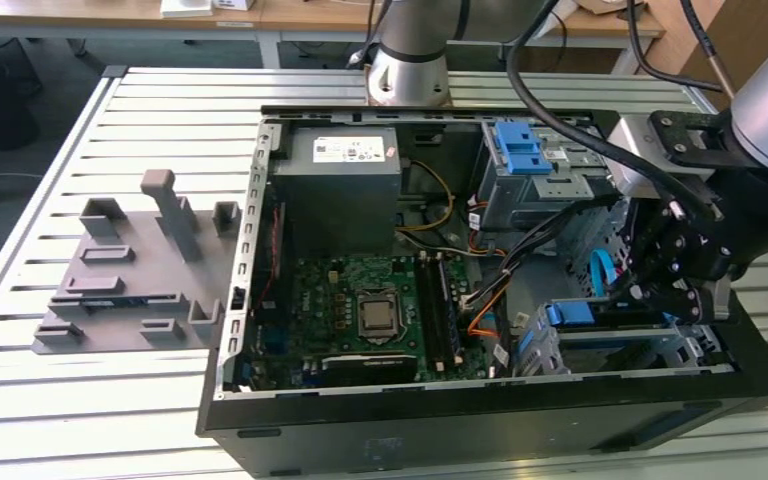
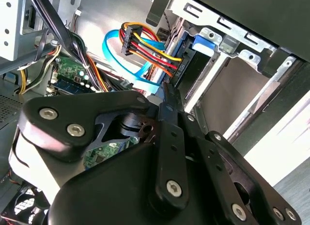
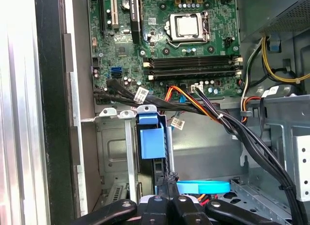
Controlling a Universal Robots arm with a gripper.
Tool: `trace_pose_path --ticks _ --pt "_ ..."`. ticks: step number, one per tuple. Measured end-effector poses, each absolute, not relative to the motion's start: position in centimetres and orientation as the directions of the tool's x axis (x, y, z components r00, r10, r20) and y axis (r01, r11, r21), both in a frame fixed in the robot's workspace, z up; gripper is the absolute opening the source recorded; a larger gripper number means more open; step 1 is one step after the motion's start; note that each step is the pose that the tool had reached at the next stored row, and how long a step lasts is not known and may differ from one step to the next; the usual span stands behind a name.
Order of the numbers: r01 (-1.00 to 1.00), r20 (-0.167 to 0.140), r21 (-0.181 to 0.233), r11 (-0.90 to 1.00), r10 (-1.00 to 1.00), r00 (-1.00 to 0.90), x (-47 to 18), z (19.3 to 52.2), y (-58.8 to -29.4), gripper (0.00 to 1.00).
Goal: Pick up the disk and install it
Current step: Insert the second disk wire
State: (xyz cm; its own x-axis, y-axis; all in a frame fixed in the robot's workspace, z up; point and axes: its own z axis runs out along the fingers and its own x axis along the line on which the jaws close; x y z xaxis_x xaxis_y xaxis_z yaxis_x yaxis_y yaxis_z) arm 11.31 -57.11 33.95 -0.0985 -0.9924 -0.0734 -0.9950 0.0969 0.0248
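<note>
We see the tool (image 1: 684, 275) lowered inside the open computer case (image 1: 277, 420), at the exterior view's right, just above the lower drive bay (image 1: 624, 345). The disk (image 3: 151, 140) sits edge-up in that bay, its blue carrier tab directly ahead of the tool in the first wrist view. The tool's fingers are together. A bundle of coloured power wires (image 2: 145, 51) and a flat blue data cable (image 2: 116, 55) crowd the space right beside the bay. Black cables (image 3: 252, 142) drape across the case between the motherboard (image 1: 371, 310) and the bay. A grey fixture (image 1: 137, 275) rests on the tabletop (image 1: 117, 400), right beside the case.
</note>
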Motion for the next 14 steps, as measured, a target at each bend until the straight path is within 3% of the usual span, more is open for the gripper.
trace_pose_path --ticks 14 --pt "-0.995 -0.075 0.025 0.097 -0.992 -0.099 11.38 33.85 -57.11 0.11"
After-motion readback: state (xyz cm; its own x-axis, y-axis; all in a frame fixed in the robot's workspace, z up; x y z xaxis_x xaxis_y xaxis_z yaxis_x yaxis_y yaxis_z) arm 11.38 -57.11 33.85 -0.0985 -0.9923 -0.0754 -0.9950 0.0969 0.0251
